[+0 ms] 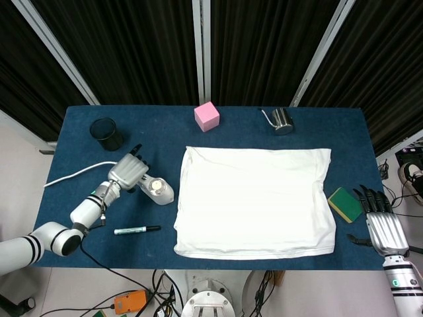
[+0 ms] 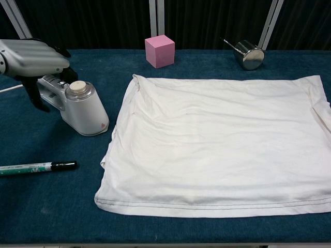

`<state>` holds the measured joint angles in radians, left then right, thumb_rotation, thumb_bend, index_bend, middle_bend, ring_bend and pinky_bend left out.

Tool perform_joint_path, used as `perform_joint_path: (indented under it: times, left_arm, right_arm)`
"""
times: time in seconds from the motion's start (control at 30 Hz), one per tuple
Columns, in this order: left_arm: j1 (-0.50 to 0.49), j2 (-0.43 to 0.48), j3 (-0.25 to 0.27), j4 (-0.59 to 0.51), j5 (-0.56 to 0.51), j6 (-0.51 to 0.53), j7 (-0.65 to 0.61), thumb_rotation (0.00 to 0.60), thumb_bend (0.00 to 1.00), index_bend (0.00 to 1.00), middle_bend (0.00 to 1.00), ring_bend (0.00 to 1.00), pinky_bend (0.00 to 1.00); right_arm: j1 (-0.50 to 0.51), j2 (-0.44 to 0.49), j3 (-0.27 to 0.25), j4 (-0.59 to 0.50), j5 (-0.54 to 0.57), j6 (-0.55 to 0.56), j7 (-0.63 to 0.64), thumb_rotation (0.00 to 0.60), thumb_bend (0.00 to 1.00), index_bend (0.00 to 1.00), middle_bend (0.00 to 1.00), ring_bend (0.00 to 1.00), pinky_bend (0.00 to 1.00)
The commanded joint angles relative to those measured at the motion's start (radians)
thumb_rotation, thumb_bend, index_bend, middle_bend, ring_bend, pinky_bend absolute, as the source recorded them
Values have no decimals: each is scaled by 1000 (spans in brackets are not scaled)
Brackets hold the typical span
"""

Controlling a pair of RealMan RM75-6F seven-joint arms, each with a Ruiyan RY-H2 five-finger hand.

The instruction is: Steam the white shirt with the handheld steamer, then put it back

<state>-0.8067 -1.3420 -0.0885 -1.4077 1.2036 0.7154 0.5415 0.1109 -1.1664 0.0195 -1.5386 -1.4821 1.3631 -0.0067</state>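
A big white cotton shirt (image 1: 254,201) lies flat in the middle of the dark blue table (image 1: 79,132). Just to its left sits the small white handheld steamer (image 2: 77,107), lying on the table with a round cream cap on top.

The robot's left hand (image 1: 129,173) is right over the steamer's handle. In the chest view its dark fingers (image 2: 36,95) curl down on both sides of the handle, but the pictures do not show if it has really grabbed it.

The robot's right hand (image 1: 383,221) rests at the right edge of the table, holding nothing, with its fingers straight and a little apart. Just beside it lies a green and yellow sponge (image 1: 345,204).

A green and black marker pen (image 2: 36,167) lies in front of the steamer. At the back of the table stand a pink cube (image 1: 206,116), a shiny metal cup (image 1: 283,121) and a round black cup (image 1: 106,133). A white cord (image 1: 73,174) runs off the table's left side.
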Motion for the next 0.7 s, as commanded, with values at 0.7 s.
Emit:
perform_joint_path:
  times: [0.7]
  left_arm:
    - [-40,-29,51,17,-73,-28,-2,600,46,619,647,526,0]
  right_arm:
    - [2,-9,0,22,11,-13,21,600,110,0,39,0,15]
